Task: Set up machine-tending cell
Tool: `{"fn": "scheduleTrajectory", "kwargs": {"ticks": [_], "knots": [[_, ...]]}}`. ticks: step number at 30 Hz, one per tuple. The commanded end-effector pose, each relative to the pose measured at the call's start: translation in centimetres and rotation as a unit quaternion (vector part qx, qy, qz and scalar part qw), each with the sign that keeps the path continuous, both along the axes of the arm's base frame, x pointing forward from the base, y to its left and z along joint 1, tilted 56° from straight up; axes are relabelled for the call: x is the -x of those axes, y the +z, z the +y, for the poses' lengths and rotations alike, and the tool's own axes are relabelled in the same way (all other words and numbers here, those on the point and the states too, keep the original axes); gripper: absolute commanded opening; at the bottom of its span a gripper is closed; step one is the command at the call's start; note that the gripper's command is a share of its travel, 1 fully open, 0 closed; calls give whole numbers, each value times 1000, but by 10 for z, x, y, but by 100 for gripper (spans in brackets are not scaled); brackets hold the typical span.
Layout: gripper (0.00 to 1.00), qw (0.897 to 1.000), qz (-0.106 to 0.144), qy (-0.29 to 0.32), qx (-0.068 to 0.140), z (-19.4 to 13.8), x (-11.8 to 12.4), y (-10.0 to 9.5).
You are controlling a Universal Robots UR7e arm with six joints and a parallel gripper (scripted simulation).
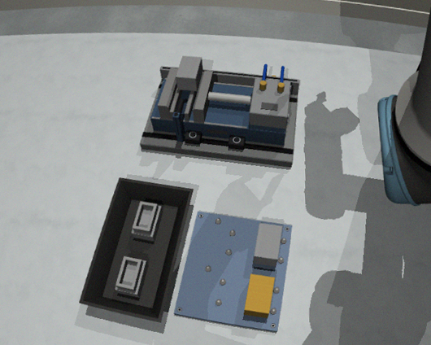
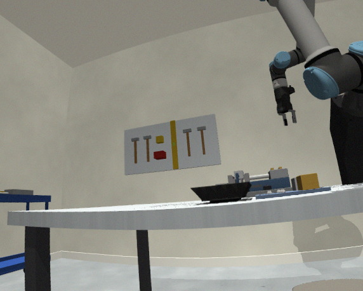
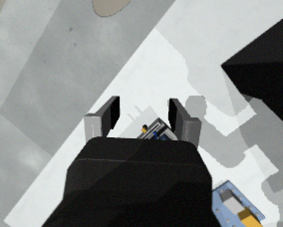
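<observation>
High above the worktop [image 1: 61,117] hangs the gripper [image 2: 289,119], fully released with nothing between its fingers; the wrist view looks past them down onto the vise far below.

By size, the worktop comes first: a pale slab on dark legs. The vise [image 1: 219,112] stands toward its far edge, its opening [image 1: 184,103] at the left end beside the fixed jaw [image 1: 168,95], with two blue hoses [image 1: 265,72] on the block at the other end. What lies in the opening cannot be told.

Toward the near edge sits the black outfeed tray [image 1: 105,237], holding two finished parts [image 1: 146,216], [image 1: 130,273], both flat with pockets up. Just beside it, on the arm's side, lies the blue infeed plate [image 1: 201,280] with its pins. One aluminium blank [image 1: 269,243] rests flat on the plate's right part, and a brass blank [image 1: 260,294] lies just nearer the near edge, both within the plate's edge.
</observation>
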State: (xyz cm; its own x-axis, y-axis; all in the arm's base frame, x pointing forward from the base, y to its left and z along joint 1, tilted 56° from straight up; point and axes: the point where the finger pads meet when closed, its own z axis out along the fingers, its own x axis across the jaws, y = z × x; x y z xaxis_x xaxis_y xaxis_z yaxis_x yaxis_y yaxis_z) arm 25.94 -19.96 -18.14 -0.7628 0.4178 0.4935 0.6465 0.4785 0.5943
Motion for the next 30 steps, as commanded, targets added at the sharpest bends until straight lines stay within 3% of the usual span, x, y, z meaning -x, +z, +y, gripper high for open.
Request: {"fn": "scheduleTrajectory", "kwargs": {"ticks": [1,21,30], "knots": [[100,1000,0,0,1,-1,0,0],[100,1000,1,0,1,0,-1,1],[100,1000,21,-16,5,14,-23,21]]}}
